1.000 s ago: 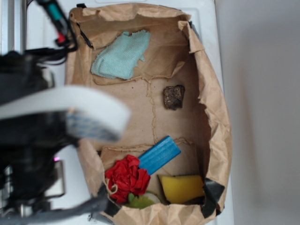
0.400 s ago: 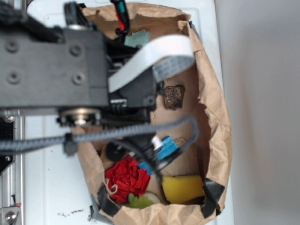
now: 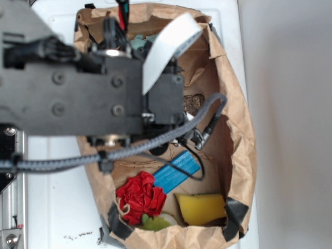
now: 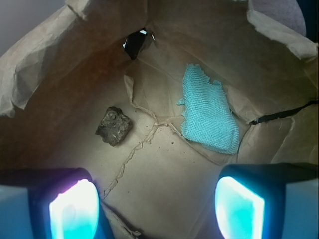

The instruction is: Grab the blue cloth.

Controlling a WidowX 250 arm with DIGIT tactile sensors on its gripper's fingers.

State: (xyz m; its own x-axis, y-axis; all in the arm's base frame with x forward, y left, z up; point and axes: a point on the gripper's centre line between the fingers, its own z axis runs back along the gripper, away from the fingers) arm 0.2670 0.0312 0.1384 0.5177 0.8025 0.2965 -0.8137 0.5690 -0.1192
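The blue cloth (image 4: 208,110), a pale teal knitted rag with ragged edges, lies flat on the brown paper bag's floor, up and to the right in the wrist view. My gripper (image 4: 157,199) hangs open above the bag floor, short of the cloth and apart from it, with only bare paper between its glowing fingertips (image 4: 75,209). In the exterior view my arm (image 3: 88,98) covers nearly all of the cloth; only a teal sliver (image 3: 138,41) shows at the bag's far end. The fingers themselves are hidden there under the arm.
A dark brown lump (image 4: 114,125) lies left of the cloth. A bright blue ridged block (image 3: 177,171), red ruffled fabric (image 3: 140,197) and a yellow piece (image 3: 201,207) sit at the bag's near end. Crumpled paper walls (image 3: 238,129) ring everything.
My arm has swung from the left edge in over the bag and on toward its far end, and it now covers the cloth in the exterior view. Nothing in the bag has moved.
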